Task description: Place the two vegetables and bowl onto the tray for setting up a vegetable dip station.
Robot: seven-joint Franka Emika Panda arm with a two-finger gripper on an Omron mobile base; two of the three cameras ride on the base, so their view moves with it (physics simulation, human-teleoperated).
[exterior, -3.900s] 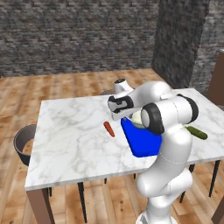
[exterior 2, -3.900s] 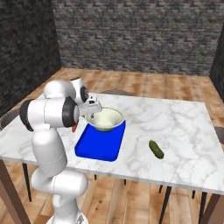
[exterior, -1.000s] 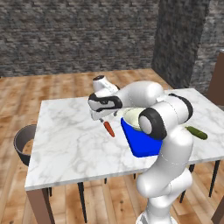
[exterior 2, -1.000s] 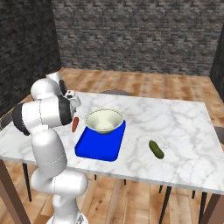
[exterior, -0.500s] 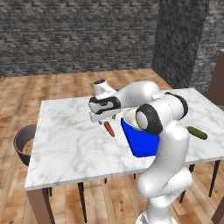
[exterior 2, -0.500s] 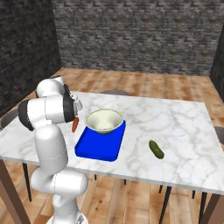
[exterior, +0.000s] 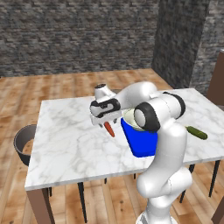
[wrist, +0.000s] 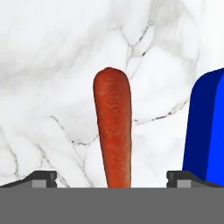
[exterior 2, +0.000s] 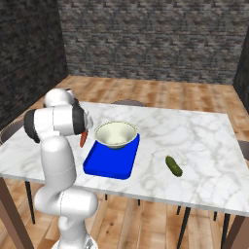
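gripper (wrist: 112, 178) spread to full width, holding nothing. two dark fingertips (wrist: 41, 177) low in the hand view, one at each side, both clear of the carrot (wrist: 113, 131). carrot lying flat on the white marble table (wrist: 52, 65), lengthwise between the tips, rounded end pointing away from the hand, lower end cut off by the bottom of the view. open marble on either side of it, so no contact visible.

from the left base view, gripper (exterior: 106, 120) hanging low just above the carrot (exterior: 109, 129), which pokes out beneath it toward the near table edge. blue tray (exterior: 142, 144) just beside the carrot, on the arm's side; its edge also at the right of the hand view, close to one fingertip, touching or not cannot be told. cream bowl (exterior 2: 115, 133) already sitting on the far end of the tray (exterior 2: 109, 163). in the right base view, carrot (exterior 2: 83, 139) just off the tray's left edge, partly behind the arm.

dark green cucumber (exterior 2: 173, 166) alone on the marble, well apart from the tray on its other side, away from the gripper.
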